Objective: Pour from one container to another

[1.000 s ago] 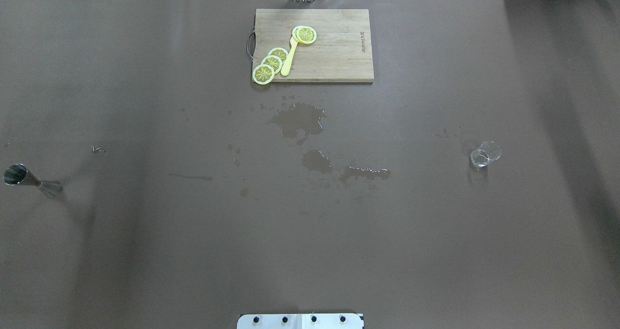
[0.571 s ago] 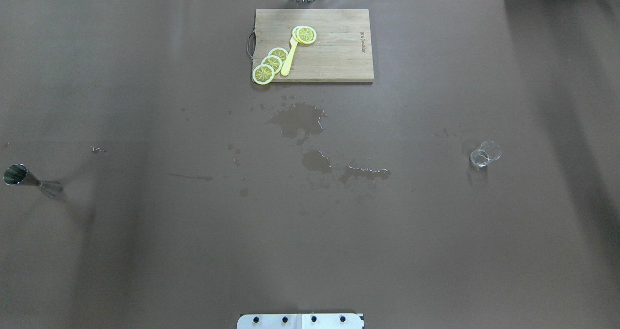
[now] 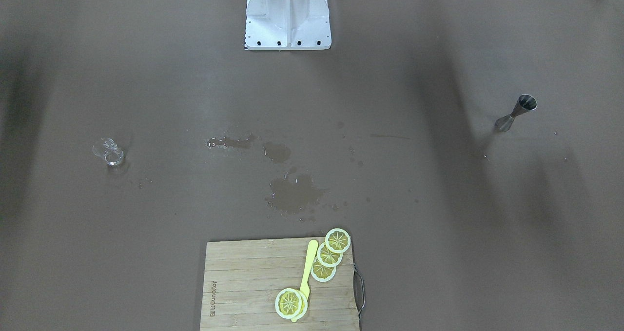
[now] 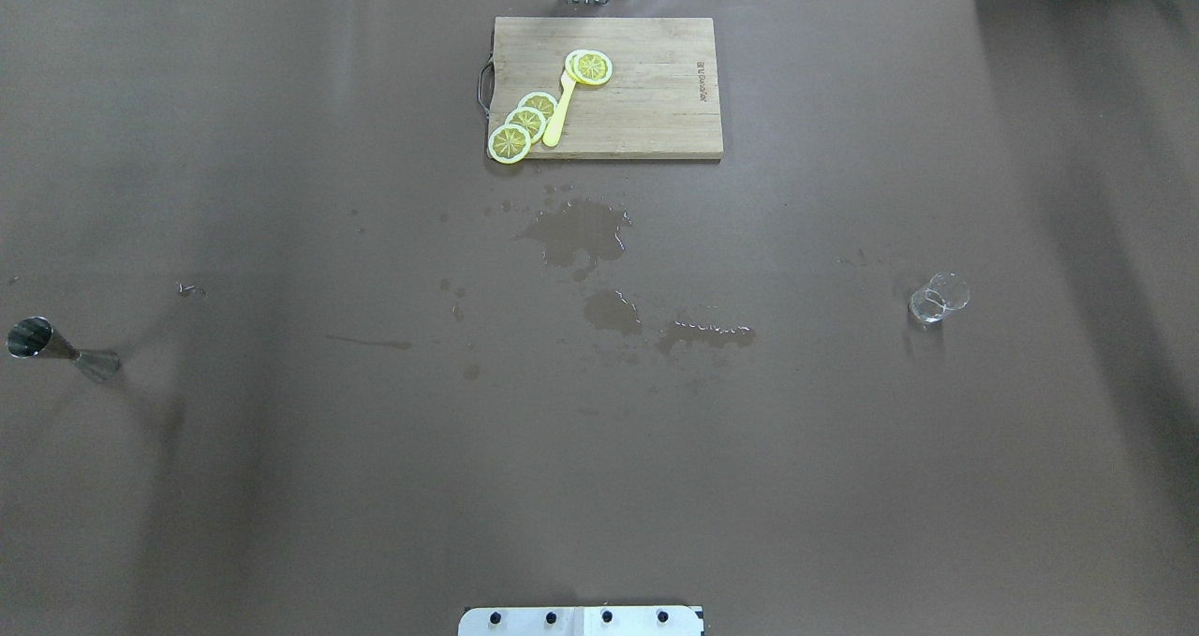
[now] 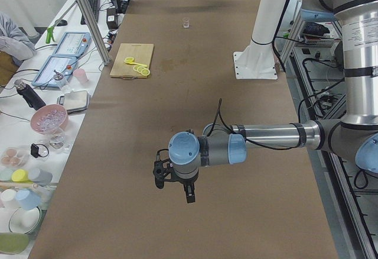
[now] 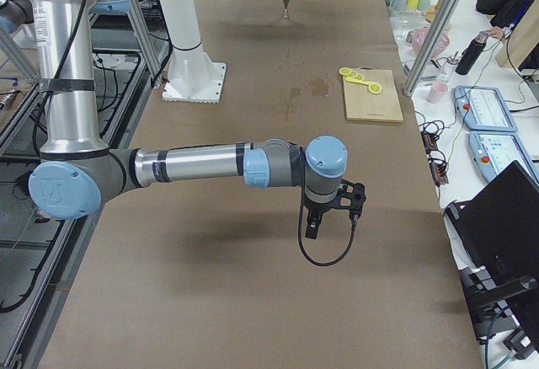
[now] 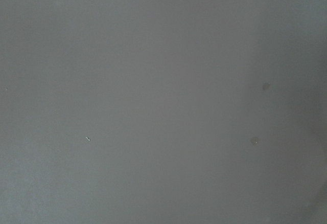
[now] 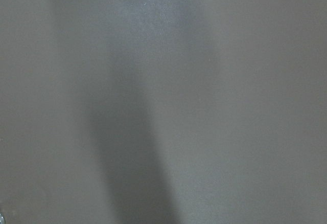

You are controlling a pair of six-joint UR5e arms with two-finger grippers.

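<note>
The clear glass tumbler stands alone on the brown table at the right; it also shows as the tumbler and, far off, the tumbler. The steel jigger stands at the far left edge, seen too as the jigger and the jigger. My left gripper hangs over bare table, seen only from the left side. My right gripper hangs likewise, seen only from the right side. I cannot tell whether either is open or shut. Both wrist views show only bare table.
A wooden cutting board with lemon slices and a yellow utensil lies at the far middle. Wet patches spread across the table's centre. The robot's base plate sits at the near edge.
</note>
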